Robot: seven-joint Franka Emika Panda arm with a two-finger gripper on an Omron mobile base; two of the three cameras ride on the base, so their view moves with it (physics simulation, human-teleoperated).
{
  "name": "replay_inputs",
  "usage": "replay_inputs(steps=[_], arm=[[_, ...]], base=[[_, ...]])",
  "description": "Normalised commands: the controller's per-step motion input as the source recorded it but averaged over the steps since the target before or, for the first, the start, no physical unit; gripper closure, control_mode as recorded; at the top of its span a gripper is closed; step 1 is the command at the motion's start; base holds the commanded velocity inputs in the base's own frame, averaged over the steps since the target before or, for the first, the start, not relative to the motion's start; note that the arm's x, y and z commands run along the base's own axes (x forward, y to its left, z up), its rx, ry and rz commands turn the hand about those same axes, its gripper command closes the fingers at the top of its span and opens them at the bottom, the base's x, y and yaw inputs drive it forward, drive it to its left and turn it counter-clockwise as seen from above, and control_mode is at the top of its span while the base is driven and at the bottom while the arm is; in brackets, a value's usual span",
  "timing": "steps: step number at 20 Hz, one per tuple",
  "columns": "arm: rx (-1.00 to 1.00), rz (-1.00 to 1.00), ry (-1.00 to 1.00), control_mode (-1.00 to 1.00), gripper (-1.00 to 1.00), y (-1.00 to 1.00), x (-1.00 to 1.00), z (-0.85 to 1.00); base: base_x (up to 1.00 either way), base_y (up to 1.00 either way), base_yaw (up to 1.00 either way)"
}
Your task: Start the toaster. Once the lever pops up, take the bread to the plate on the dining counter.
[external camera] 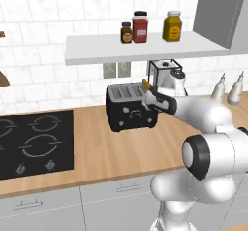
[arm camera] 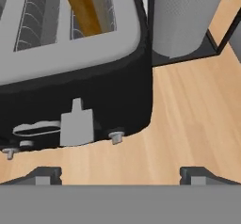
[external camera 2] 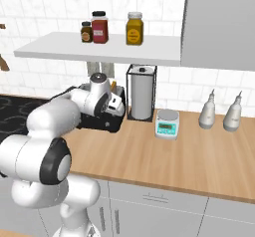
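In the left base view, the toaster (external camera: pixel 130 107) stands at the middle of the frame on the wooden worktop (external camera: pixel 111 150), with the black hob (external camera: pixel 34 142) at the left. The bread (external camera: pixel 146 85) sticks up from a right-hand slot. The gripper (external camera: pixel 154 98) sits at the toaster's right front corner, and the white arm crosses the lower right of the frame. On the shelf (external camera: pixel 140 47) above stand three jars (external camera: pixel 140 26). Two white bottles (external camera: pixel 236 89) are at the right edge.

In the right base view, the arm covers most of the toaster (external camera 2: pixel 104 121) at centre left. Just right of it stands a paper towel holder (external camera 2: pixel 141 99), then a small kitchen scale (external camera 2: pixel 167 123), then the two bottles (external camera 2: pixel 232 112) at the right.

In the hand view, the toaster (arm camera: pixel 80 91) takes up the upper left, its grey lever (arm camera: pixel 76 125) low on the dark front with small white knobs (arm camera: pixel 116 136) beside it. The bread (arm camera: pixel 83 6) stands in a slot at the top. The paper towel roll (arm camera: pixel 183 16) is at the upper right, close to the toaster's corner. The gripper (arm camera: pixel 120 175) has its fingertips (arm camera: pixel 43 175) set wide apart at the bottom, holding nothing, over bare wood.
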Motion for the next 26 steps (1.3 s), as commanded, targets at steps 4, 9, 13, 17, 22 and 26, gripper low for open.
replay_inputs(steps=[4,9,13,17,22,26], arm=[[0.00,0.00,0.05,-1.00,-1.00,0.00,0.28,-0.17],[0.00,0.00,0.00,-1.00,-1.00,0.00,0.19,-0.06],[0.00,-0.01,0.00,-1.00,-1.00,0.00,0.00,-0.25],[0.00,-0.01,-0.02,-1.00,-1.00,0.00,0.01,-0.34],[0.00,-0.02,-0.04,-1.00,-1.00,-0.02,0.12,-0.15],[0.00,-0.02,0.00,-1.00,-1.00,-0.04,0.00,-0.30]], base=[[0.00,0.00,0.00],[0.00,0.00,0.00],[0.00,0.00,0.00],[0.00,0.00,0.00],[0.00,0.00,0.00],[0.00,0.00,0.00]])
